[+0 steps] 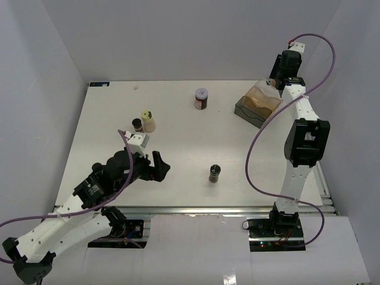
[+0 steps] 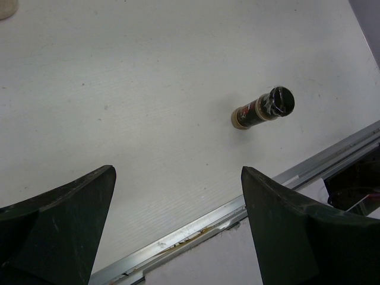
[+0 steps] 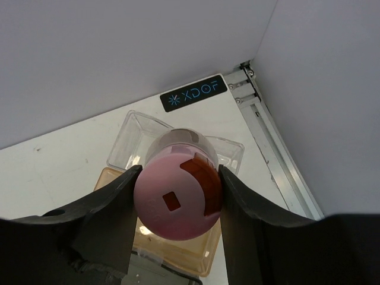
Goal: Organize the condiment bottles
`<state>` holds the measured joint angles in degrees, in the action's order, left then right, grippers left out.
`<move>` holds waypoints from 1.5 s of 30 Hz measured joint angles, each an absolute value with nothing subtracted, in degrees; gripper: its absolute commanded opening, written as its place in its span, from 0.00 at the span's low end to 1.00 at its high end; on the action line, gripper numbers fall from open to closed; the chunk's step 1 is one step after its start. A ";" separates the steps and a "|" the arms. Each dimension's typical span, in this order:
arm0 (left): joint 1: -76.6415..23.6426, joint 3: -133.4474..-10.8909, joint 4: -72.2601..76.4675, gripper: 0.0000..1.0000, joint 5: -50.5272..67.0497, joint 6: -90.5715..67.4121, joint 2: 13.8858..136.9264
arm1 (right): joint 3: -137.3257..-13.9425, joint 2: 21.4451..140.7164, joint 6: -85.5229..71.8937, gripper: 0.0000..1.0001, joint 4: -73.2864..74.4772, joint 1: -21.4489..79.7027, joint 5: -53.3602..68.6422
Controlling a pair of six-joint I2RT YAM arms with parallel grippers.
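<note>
My right gripper is shut on a bottle with a pink cap and holds it above the clear amber-tinted tray at the back right corner. In the top view its fingers are hidden under the wrist, over the tray. My left gripper is open and empty near the front left. A dark bottle with a black cap stands to its right; it also shows in the left wrist view, beyond the fingers. A cream bottle, a small dark jar and a dark jar with a pale cap stand further back.
The table's metal front rail runs just below the left gripper. White walls close in the table at the back and both sides. The right arm's purple cable hangs over the right part of the table.
</note>
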<state>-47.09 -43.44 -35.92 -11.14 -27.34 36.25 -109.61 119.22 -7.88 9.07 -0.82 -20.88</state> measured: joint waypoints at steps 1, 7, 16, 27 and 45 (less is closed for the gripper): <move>-47.09 -43.44 -35.92 0.98 -11.18 -27.44 36.27 | -110.08 120.00 -7.36 0.08 8.44 -0.93 -20.29; -47.09 -43.42 -35.62 0.98 -11.14 -27.49 37.08 | -112.69 124.17 -4.89 0.08 5.47 -1.10 -17.40; -47.09 -43.32 -35.61 0.98 -11.16 -27.61 38.21 | -115.44 130.65 -4.77 0.08 2.02 -1.10 -15.56; -47.09 -42.81 -35.59 0.98 -11.18 -27.88 39.28 | -115.50 134.35 -5.97 0.11 1.34 -1.10 -13.62; -47.09 -42.80 -35.59 0.98 -11.22 -27.90 39.97 | -119.37 139.68 -7.80 0.91 0.97 -0.89 -11.77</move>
